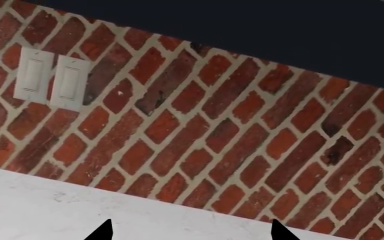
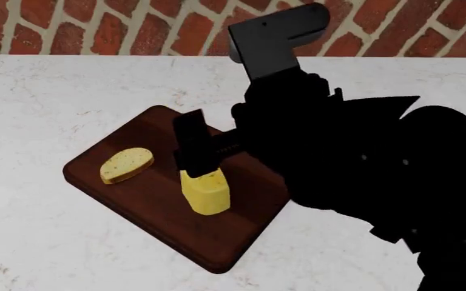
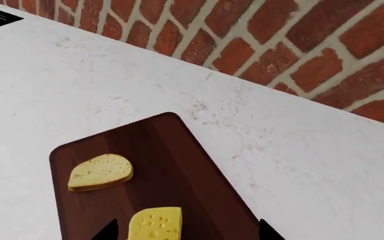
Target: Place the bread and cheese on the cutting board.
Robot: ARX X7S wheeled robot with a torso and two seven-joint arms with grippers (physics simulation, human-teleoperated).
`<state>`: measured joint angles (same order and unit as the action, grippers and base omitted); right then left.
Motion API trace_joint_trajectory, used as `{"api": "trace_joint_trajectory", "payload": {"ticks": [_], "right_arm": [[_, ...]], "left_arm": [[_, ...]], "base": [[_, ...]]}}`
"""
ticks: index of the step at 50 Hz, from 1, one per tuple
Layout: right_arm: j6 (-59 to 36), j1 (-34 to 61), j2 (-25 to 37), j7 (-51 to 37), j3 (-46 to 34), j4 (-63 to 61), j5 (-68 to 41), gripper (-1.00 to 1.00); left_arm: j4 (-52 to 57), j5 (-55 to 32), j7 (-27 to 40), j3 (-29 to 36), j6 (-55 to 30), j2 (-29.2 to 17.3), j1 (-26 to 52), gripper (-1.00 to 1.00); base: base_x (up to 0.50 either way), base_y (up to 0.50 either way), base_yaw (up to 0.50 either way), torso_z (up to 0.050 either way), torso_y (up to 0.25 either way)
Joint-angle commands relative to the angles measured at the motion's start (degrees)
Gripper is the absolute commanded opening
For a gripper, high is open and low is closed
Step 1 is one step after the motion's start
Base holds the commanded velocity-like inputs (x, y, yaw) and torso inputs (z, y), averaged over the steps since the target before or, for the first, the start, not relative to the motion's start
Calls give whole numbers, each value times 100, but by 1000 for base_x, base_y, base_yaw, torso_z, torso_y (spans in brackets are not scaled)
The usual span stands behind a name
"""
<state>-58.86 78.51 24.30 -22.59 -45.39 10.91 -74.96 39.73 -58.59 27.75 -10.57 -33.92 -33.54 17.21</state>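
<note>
The cutting board lies at an angle on the white counter. The bread lies flat on the board's left part. The cheese rests on the board's middle. My right gripper hangs just above the cheese's far end. In the right wrist view the board, the bread and the cheese all show. There my right gripper is open, its fingertips wide apart with a gap to the cheese on each side. My left gripper is open and empty, facing the brick wall; it is out of the head view.
The white marble counter runs back to a red brick wall. Two white wall switches show in the left wrist view, under a dark cabinet. My right arm covers the counter's right side.
</note>
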Motion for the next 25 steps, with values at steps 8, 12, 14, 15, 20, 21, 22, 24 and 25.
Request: {"api": "trace_joint_trajectory", "payload": {"ticks": [8, 12, 14, 15, 20, 21, 22, 24, 25], "right_arm": [[459, -833, 843, -1216, 755, -1991, -535, 100], [737, -1147, 1019, -1367, 933, -2388, -518, 100], [848, -1263, 1086, -1424, 966, -2514, -423, 100], [944, -1365, 1130, -1437, 1004, -2607, -380, 100], [1394, -1887, 1315, -1520, 1183, -2976, -191, 100], [1445, -1942, 1331, -1533, 1216, -3045, -205, 100], [1510, -2027, 1373, -1563, 1240, -3186, -174, 100], [1690, -2208, 1478, -1680, 1344, -3424, -70, 100], [1761, -2281, 1508, -1728, 1380, -3510, -27, 100]], "left_arm": [[-49, 70, -90, 140, 57, 54, 42, 100], [-82, 147, -109, 210, 93, 105, 89, 100], [-87, 173, -110, 244, 99, 123, 108, 100], [-81, 180, -114, 249, 114, 135, 113, 100], [-96, 252, -129, 306, 170, 199, 134, 100], [-92, 262, -127, 313, 174, 203, 135, 100], [-71, 266, -120, 316, 183, 211, 129, 100], [-15, 239, -105, 294, 218, 238, 124, 100], [1, 228, -112, 285, 243, 258, 117, 100]], "base": [[0, 0, 0, 0, 0], [0, 0, 0, 0, 0], [0, 0, 0, 0, 0], [0, 0, 0, 0, 0], [0, 0, 0, 0, 0], [0, 0, 0, 0, 0], [0, 0, 0, 0, 0], [0, 0, 1, 0, 0], [0, 0, 0, 0, 0]]}}
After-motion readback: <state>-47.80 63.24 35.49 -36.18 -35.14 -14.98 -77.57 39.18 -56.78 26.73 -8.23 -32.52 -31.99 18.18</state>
